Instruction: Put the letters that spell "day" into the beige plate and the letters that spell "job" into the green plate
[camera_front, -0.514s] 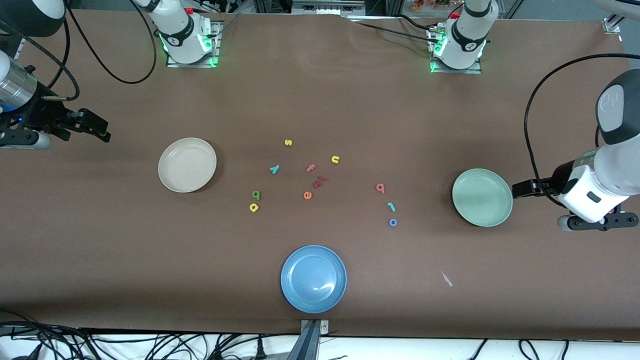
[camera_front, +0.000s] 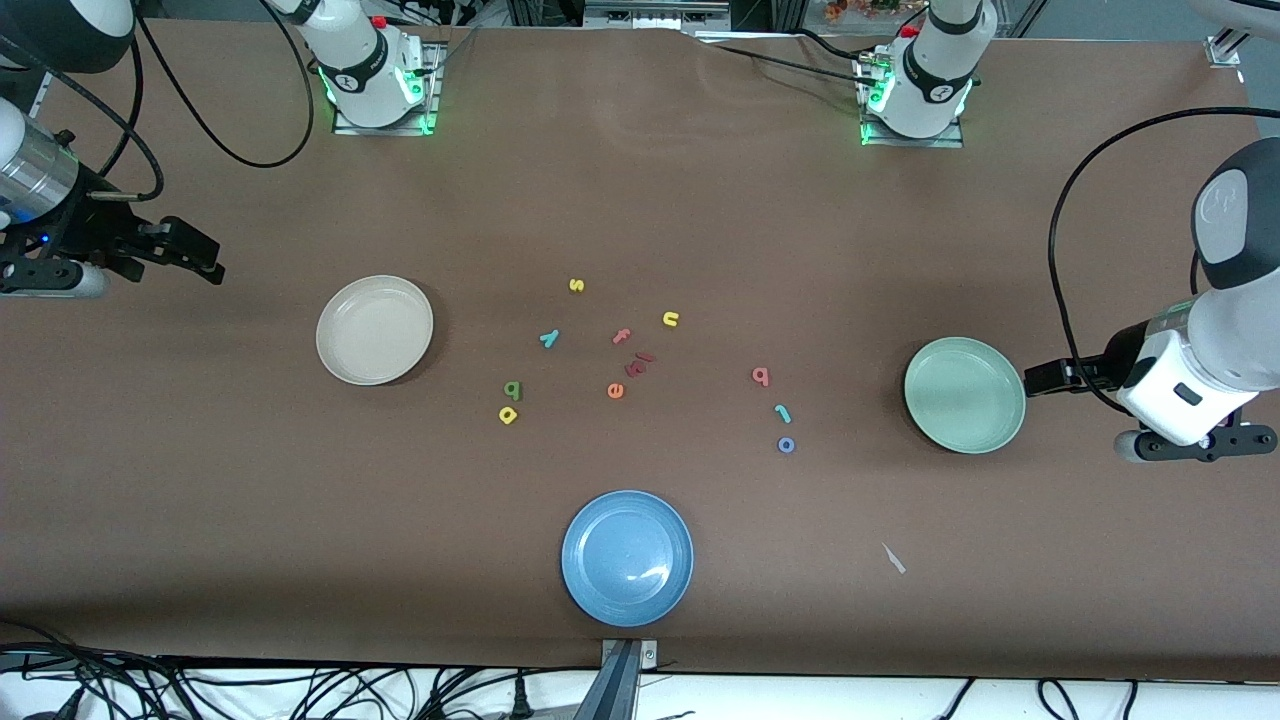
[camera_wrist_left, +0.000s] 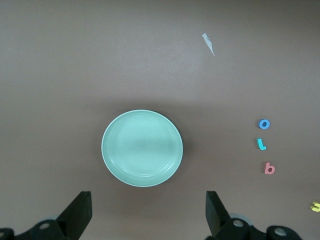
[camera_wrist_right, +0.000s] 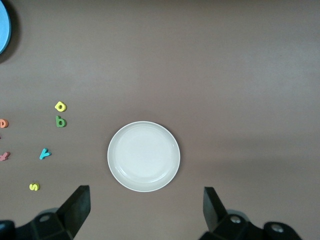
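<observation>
Both arms wait with jaws spread and empty, the left gripper high beside the green plate and the right gripper (partly cut off) beside the beige plate, all letters lying flat on the table between the plates.

Brown matte surface fills frame, evenly lit. Tangled black cables on white floor along bottom edge. Metal framing at top centre.
</observation>
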